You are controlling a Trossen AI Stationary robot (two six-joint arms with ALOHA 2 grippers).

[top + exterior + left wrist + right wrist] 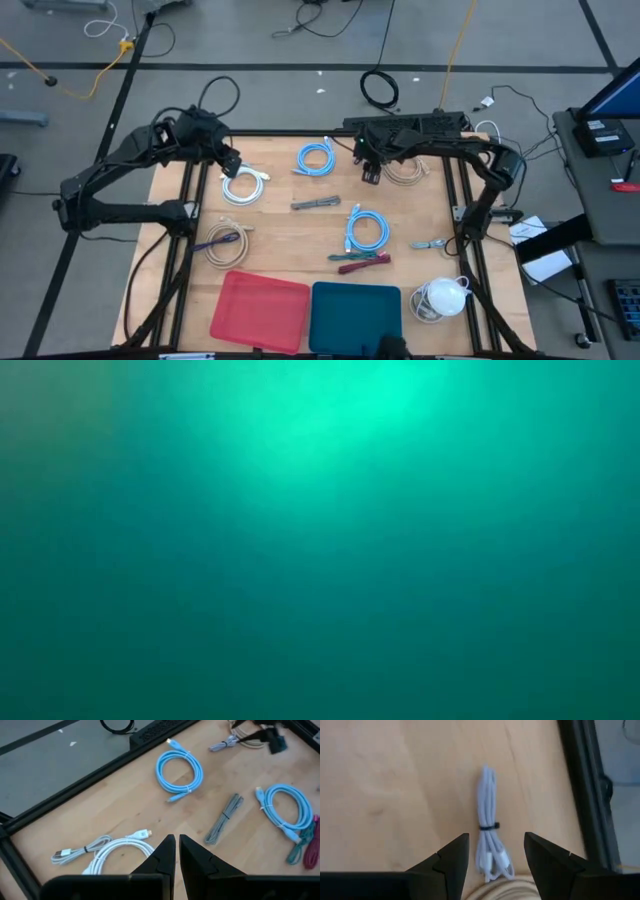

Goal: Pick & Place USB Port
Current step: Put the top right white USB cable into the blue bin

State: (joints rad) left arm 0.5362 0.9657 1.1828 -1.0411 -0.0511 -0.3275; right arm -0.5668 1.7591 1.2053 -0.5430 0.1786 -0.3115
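Several bundled USB cables lie flat on the wooden table. My right gripper [371, 172] [496, 851] is open near the far edge, hovering over a pale bundled cable [489, 832] that lies between its fingers without touching them. My left gripper [232, 162] [177, 842] is shut and hangs above a white coiled cable [245, 187] [120, 852]. A light blue coil [316, 158] [179, 770] lies between the two arms. A red tray [260, 310] and a teal tray [355, 315] sit at the near edge. The low view shows only a teal blur.
Also on the table are a grey bundle [316, 203], a second blue coil [367, 230], a maroon and teal cable [362, 262], beige coils [222, 240] [408, 170], a small cable [432, 243] and a white object [442, 296]. A black frame rail [580, 785] runs along the table's edge.
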